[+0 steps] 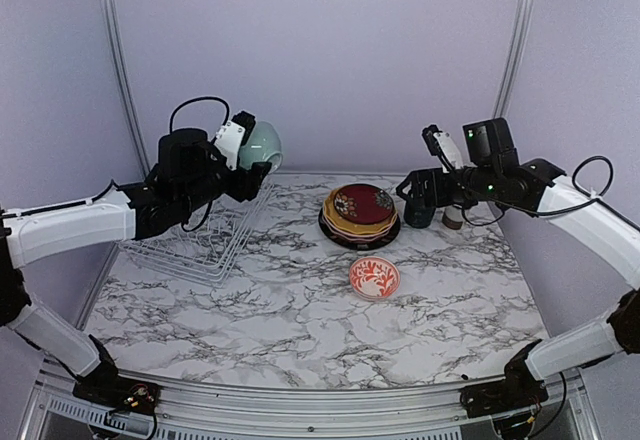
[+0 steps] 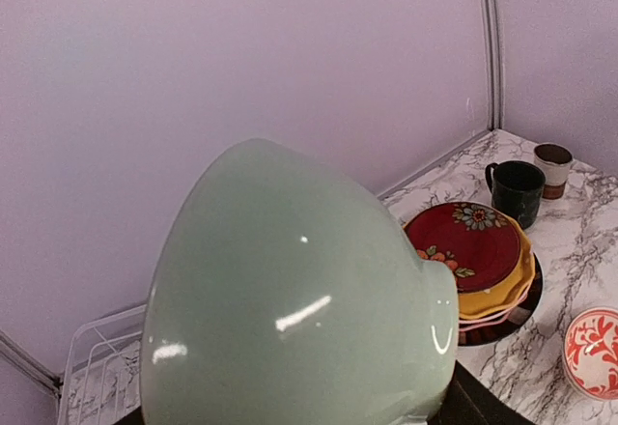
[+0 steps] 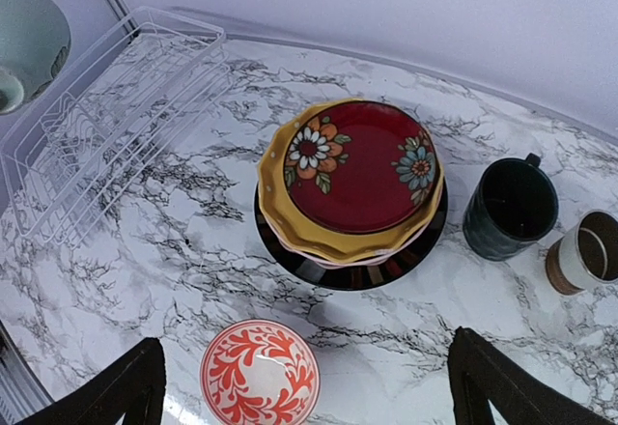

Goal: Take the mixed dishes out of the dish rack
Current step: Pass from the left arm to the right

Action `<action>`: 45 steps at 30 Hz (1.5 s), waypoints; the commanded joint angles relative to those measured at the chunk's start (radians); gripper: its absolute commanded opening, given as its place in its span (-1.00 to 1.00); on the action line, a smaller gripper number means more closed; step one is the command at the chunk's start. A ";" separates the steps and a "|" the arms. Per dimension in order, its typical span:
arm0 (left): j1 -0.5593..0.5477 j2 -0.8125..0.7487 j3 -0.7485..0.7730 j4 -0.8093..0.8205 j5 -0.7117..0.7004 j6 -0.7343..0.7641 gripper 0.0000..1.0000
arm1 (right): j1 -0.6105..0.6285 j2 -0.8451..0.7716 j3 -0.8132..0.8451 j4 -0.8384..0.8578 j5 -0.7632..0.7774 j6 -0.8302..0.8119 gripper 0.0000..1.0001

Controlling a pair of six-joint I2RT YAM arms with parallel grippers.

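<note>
So the left gripper [image 1: 248, 160] is clamped on the green bowl [image 1: 264, 144], lifted clear over the rack [image 1: 200, 250] at the far-left corner. It probably goes into the rack. The right gripper [image 1: 408, 188] hangs wide open and empty by the mug [image 1: 420, 215].

White, grey-veined marble-pattern bench top [image 1: 300, 335]. Plain lavender walls [image 1: 320, 50] behind and to both sides. Silver metal upright poles [image 1: 118, 60] at both far corners. Light even, diffuse.
</note>
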 commanded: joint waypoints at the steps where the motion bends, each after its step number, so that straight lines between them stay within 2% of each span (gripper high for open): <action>1: -0.141 -0.100 -0.099 0.217 -0.219 0.303 0.16 | -0.004 -0.046 0.021 -0.014 -0.117 0.024 0.97; 3: -0.244 -0.113 -0.159 0.299 -0.314 0.476 0.18 | -0.004 -0.059 0.031 -0.020 -0.145 0.016 0.97; 8: -0.406 -0.089 -0.273 0.501 -0.475 0.771 0.20 | -0.003 -0.083 0.055 -0.042 -0.180 -0.013 0.97; 15: -0.578 -0.018 -0.393 0.783 -0.584 1.109 0.14 | -0.004 -0.065 0.084 -0.100 -0.252 -0.037 0.96; 18: -0.621 0.021 -0.421 0.867 -0.603 1.217 0.13 | -0.003 -0.044 0.098 -0.131 -0.316 -0.043 0.89; 30: -0.685 0.184 -0.459 1.081 -0.611 1.473 0.12 | 0.069 0.038 0.138 -0.195 -0.385 -0.064 0.75; 37: -0.714 0.233 -0.454 1.098 -0.609 1.493 0.11 | 0.124 0.095 0.168 -0.221 -0.384 -0.061 0.65; 45: -0.728 0.271 -0.455 1.143 -0.608 1.535 0.11 | 0.176 0.155 0.184 -0.231 -0.387 -0.058 0.43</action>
